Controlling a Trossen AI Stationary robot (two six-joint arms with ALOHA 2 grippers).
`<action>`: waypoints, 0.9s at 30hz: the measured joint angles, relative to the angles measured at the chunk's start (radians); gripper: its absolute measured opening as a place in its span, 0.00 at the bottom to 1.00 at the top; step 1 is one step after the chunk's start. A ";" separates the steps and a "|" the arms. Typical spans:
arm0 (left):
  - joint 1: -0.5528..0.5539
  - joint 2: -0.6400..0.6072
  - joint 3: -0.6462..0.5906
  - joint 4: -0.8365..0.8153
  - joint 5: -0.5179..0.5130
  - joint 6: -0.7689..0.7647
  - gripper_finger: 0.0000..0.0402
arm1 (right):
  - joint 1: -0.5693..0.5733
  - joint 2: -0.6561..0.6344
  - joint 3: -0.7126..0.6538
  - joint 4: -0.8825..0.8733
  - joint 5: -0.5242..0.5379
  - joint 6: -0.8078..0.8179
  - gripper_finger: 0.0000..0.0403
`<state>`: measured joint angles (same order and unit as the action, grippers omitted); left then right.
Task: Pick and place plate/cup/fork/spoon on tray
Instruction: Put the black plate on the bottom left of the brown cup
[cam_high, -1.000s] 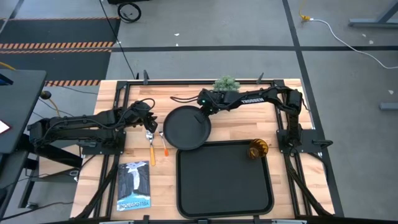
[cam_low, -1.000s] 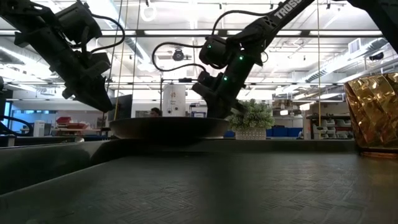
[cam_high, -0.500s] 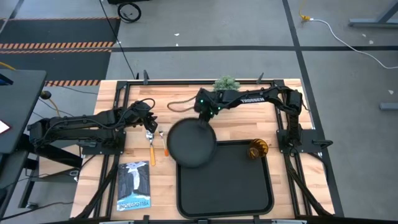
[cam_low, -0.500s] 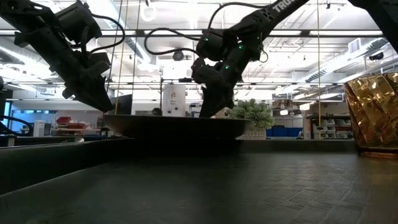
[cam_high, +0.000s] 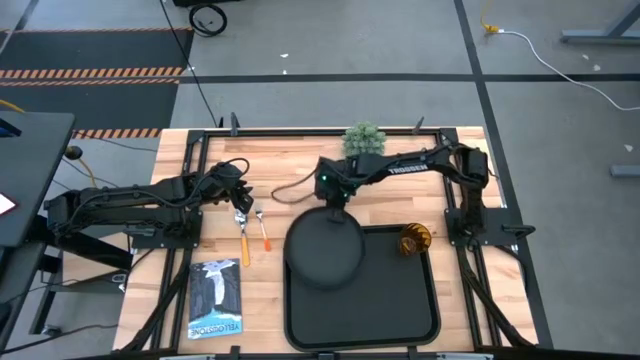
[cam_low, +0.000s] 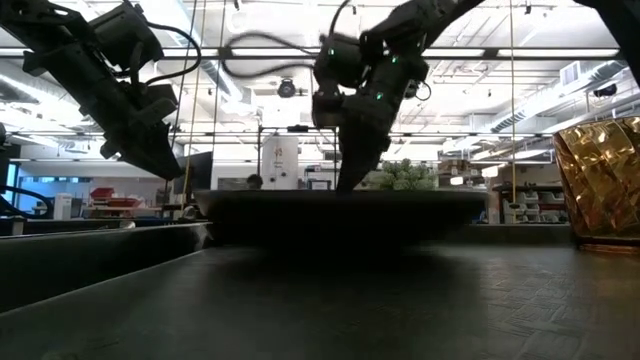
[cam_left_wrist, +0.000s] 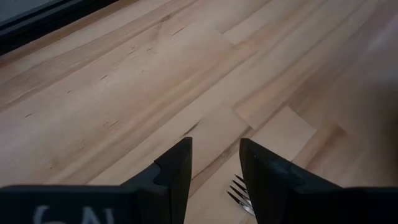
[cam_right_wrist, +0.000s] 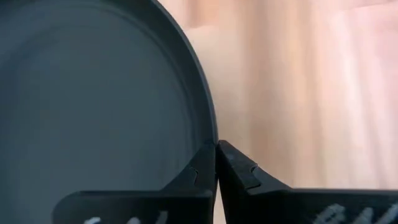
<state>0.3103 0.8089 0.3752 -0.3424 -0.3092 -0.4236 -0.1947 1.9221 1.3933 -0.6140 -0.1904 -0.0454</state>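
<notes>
The round black plate (cam_high: 325, 250) is level over the far left part of the black tray (cam_high: 390, 310). My right gripper (cam_high: 333, 203) is shut on the plate at its far edge. The plate also shows in the low view (cam_low: 340, 208) and the right wrist view (cam_right_wrist: 93, 106). The amber cup (cam_high: 414, 240) stands on the tray's far right side. The fork and the spoon (cam_high: 252, 230) lie side by side on the table left of the tray. My left gripper (cam_high: 240, 200) is open just above their heads. The fork's tines (cam_left_wrist: 239, 193) show between its fingers. My right gripper pinches the plate's raised rim (cam_right_wrist: 210, 140) at the plate's far edge, one finger inside the rim and one outside. The fingers (cam_low: 352, 165) point down from above. The plate is level, low over the tray; whether it touches the tray I cannot tell.
A green potted plant (cam_high: 365, 137) stands at the table's far edge behind the right arm. A blue and white booklet (cam_high: 215, 298) lies at the near left. The tray's near half is bare.
My right gripper has moved toward the table's near edge, taking the plate with it. The plate has gone from the bare table beyond the tray to over the tray's far left part, staying level.
</notes>
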 joint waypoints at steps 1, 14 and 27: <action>0.000 0.000 0.000 0.000 0.000 0.000 0.35 | 0.015 -0.006 0.000 -0.003 0.010 -0.010 0.02; 0.000 0.000 0.001 -0.001 0.000 -0.010 0.35 | 0.238 -0.037 -0.006 -0.120 0.082 -0.128 0.02; 0.000 0.000 0.001 0.001 0.000 -0.009 0.35 | 0.345 -0.037 -0.006 -0.174 0.040 -0.307 0.02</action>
<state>0.3103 0.8089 0.3759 -0.3418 -0.3092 -0.4329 0.1501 1.8854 1.3872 -0.7876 -0.1502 -0.3527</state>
